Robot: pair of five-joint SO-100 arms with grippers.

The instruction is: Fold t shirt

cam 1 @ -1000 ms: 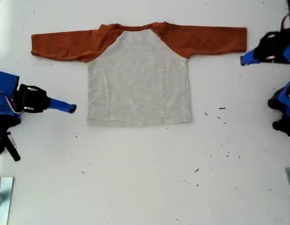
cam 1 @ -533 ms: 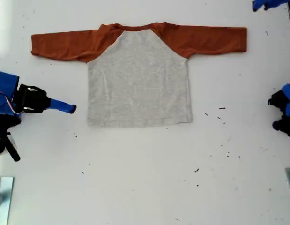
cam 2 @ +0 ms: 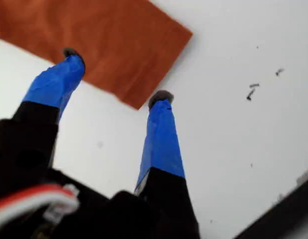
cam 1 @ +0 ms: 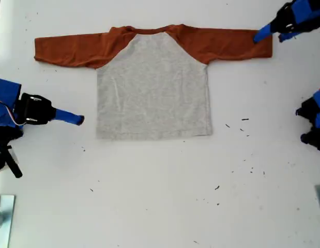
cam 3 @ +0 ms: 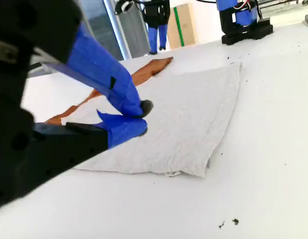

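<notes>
First wrist view: my first gripper (cam 2: pixel 115 74) spreads blue fingers wide over the t shirt (cam 2: pixel 104 42)'s flat rust cuff.

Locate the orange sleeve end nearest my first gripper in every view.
Exterior view: sleeve end at upper right, under my first gripper.
First wrist view: sleeve end between the open fingertips.
Second wrist view: far sleeve end at upper middle, by my first gripper.
Shared landmark: the t shirt.
</notes>
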